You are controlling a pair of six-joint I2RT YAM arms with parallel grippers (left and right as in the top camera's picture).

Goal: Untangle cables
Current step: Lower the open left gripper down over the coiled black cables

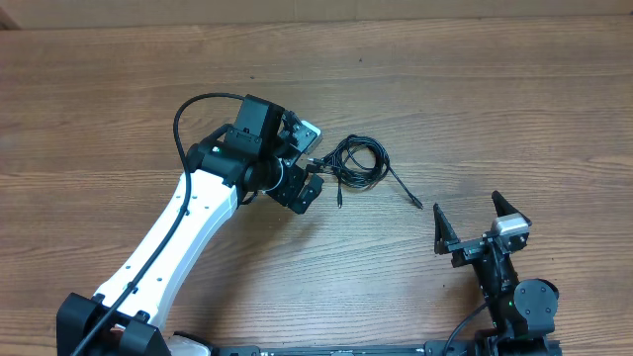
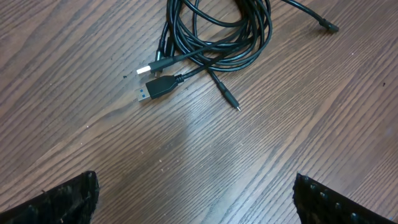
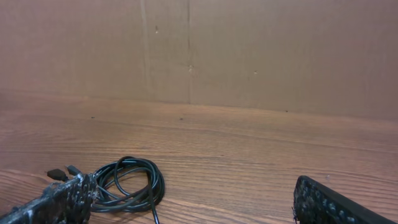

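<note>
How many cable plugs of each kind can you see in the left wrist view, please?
Large USB plugs: 2 (silver-tipped plug, blue-tipped plug)
Small slim plugs: 2 (near plug, far plug)
Total: 4 plugs in view

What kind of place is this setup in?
Probably a lab or test bench rather than a home: a wood-grain table, a plain brown board as backdrop, and a tangle of cables laid out for the arms.
</note>
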